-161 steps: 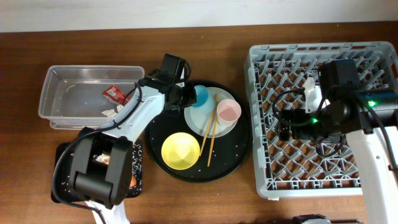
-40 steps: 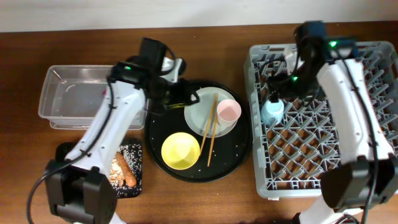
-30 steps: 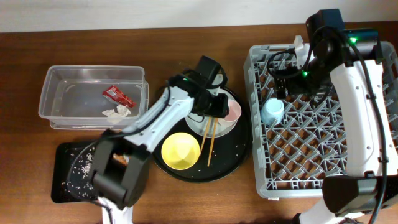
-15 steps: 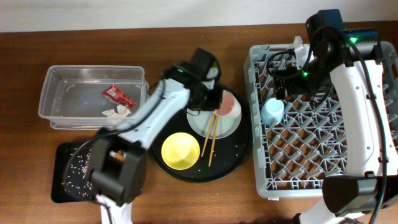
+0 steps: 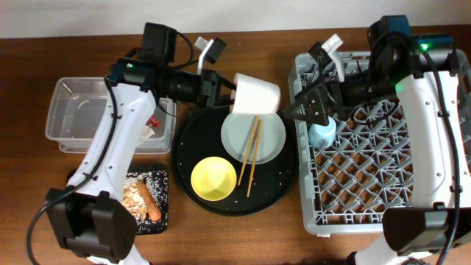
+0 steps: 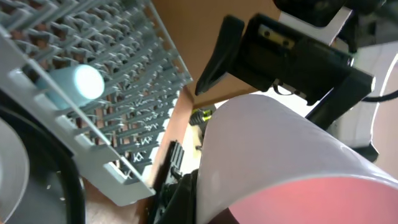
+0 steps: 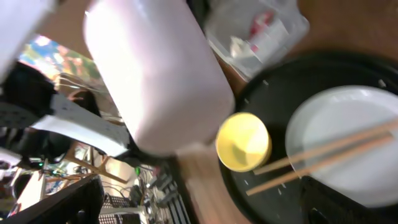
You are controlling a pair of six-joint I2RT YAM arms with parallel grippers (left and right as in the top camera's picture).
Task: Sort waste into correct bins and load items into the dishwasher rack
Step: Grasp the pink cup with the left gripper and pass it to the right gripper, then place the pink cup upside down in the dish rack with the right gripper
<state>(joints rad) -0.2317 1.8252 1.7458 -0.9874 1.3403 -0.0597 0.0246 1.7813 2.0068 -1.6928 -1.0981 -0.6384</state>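
Observation:
My left gripper point(image 5: 224, 88) is shut on the pink cup point(image 5: 256, 94) and holds it on its side above the far rim of the pale plate point(image 5: 261, 132). The cup fills the lower right of the left wrist view point(image 6: 280, 155) and shows in the right wrist view point(image 7: 155, 74). My right gripper point(image 5: 300, 112) is open and empty, close to the cup on its right, at the left wall of the dishwasher rack point(image 5: 368, 199). The light blue cup point(image 5: 321, 134) stands upside down in the rack. The chopsticks point(image 5: 250, 154) lie across the plate. The yellow bowl point(image 5: 214, 178) sits beside it.
The plate and bowl sit on a large round black tray point(image 5: 280, 184). The clear tub point(image 5: 81, 110) holds the red wrapper point(image 5: 153, 119) and white tissue point(image 5: 149, 133). The flat black tray point(image 5: 163, 213) holds the sausage stick point(image 5: 149, 200) and rice scraps point(image 5: 132, 193).
My left gripper has lifted the pink cup off the plate and tipped it towards the rack. My right gripper has swung left from over the rack to just beside the cup.

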